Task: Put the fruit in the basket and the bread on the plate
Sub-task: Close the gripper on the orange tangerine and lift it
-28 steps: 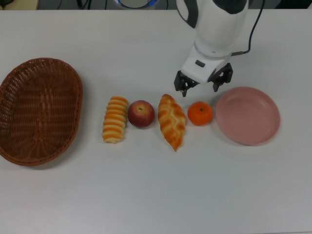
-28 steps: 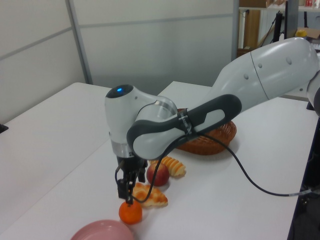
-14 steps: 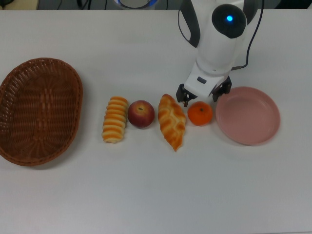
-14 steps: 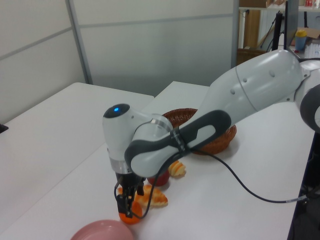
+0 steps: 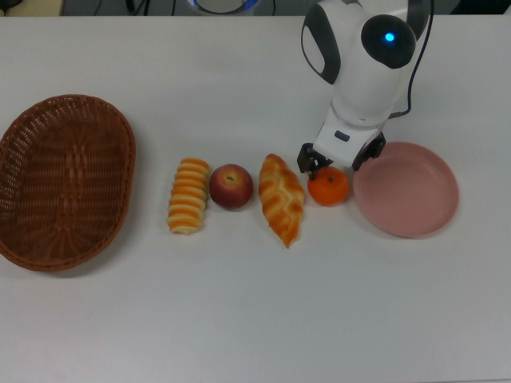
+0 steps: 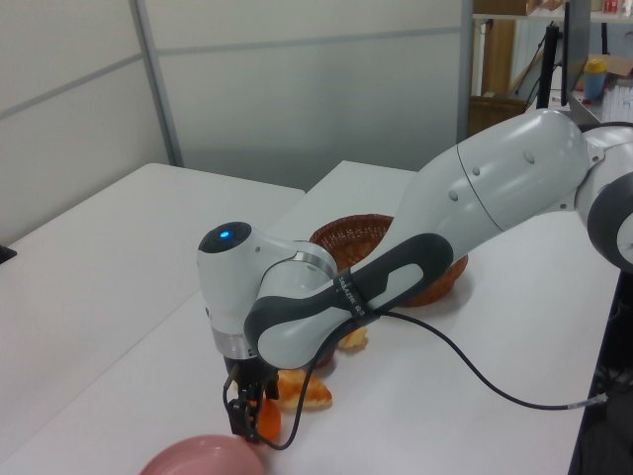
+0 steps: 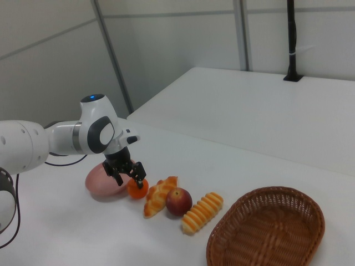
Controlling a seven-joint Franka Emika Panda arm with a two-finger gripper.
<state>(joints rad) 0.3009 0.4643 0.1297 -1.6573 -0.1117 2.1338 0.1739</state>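
Basket (image 5: 65, 182) first, since it's the biggest thing on your table: empty, sitting at the top view's far left, well apart from everything else. Your arm has dropped noticeably over the last second, and the gripper (image 5: 341, 162) that was hovering behind the tangerine (image 5: 328, 186) now has its fingers spread open down around it, not squeezed yet. So you're basically at the grasp, with the whole trip across to the basket left to do.

Plate (image 5: 406, 189) is bare too, just beside the tangerine on the top view's right. Braided loaf (image 5: 281, 198), ridged roll (image 5: 188, 195) and apple (image 5: 231, 187) sit untouched in their row, so nothing's been sorted yet.

Views differ a lot here. Top view gives you the full lineup, while the left view hides most of the food behind the arm. Right view (image 7: 128, 174) is your best look at the fingers straddling the tangerine (image 7: 136, 189).
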